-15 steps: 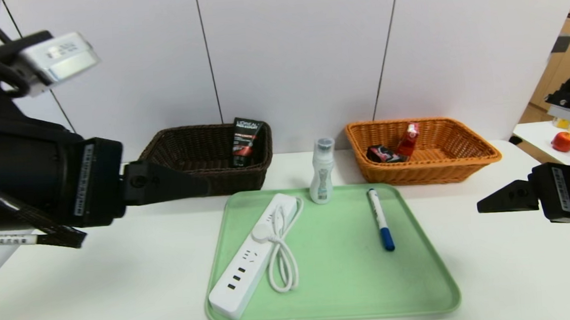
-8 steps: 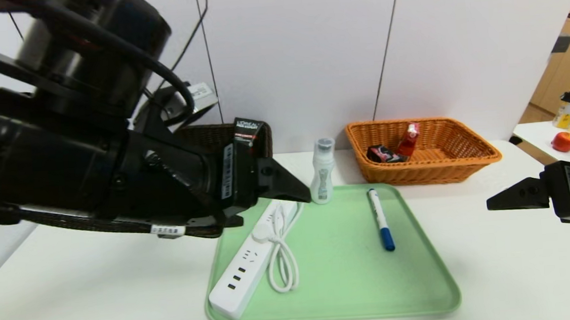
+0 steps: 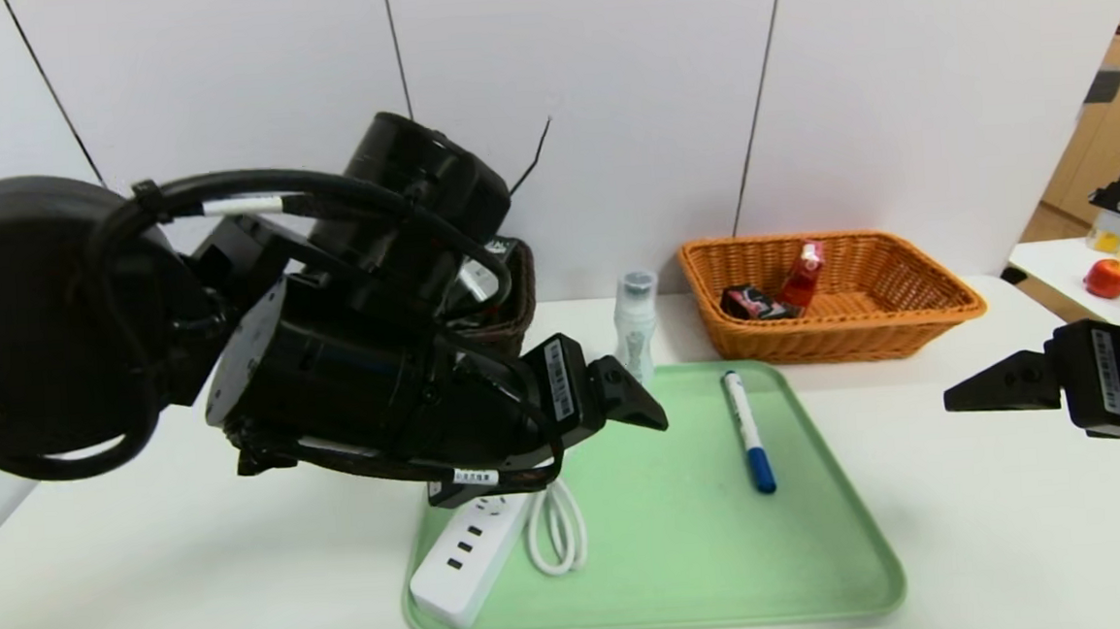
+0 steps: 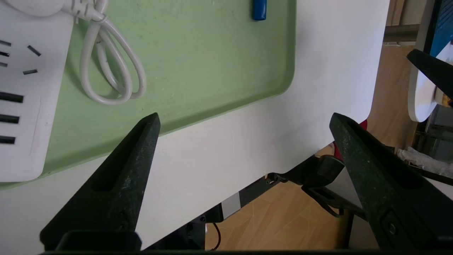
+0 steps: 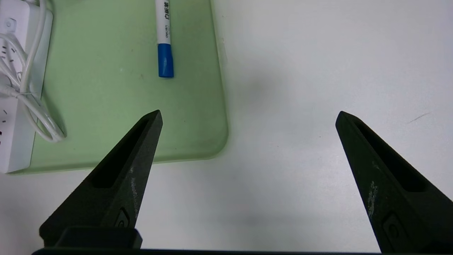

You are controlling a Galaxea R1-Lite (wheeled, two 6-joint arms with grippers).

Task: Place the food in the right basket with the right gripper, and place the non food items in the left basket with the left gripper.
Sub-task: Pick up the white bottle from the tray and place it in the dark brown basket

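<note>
White power strip (image 3: pixel 473 558), grey-capped bottle (image 3: pixel 635 334) and blue-capped marker (image 3: pixel 748 430) wait on green tray (image 3: pixel 828 570). Left gripper (image 3: pixel 648 408) hovers over the strip, jaws spread, likely picking next. Both cartons (image 3: pixel 775 294) lie in orange basket (image 3: pixel 930 316); right gripper (image 3: pixel 959 397) idles open beside tray.

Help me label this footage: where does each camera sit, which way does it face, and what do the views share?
Head view: from the robot's head, looking forward and down at the green tray, both baskets and both arms.
Left wrist view: on the left arm, looking down past the open left gripper at the power strip and tray corner.
Right wrist view: on the right arm, looking down past the open right gripper at tray edge and table.
Shared: all three show the marker, its blue cap in both wrist views.
</note>
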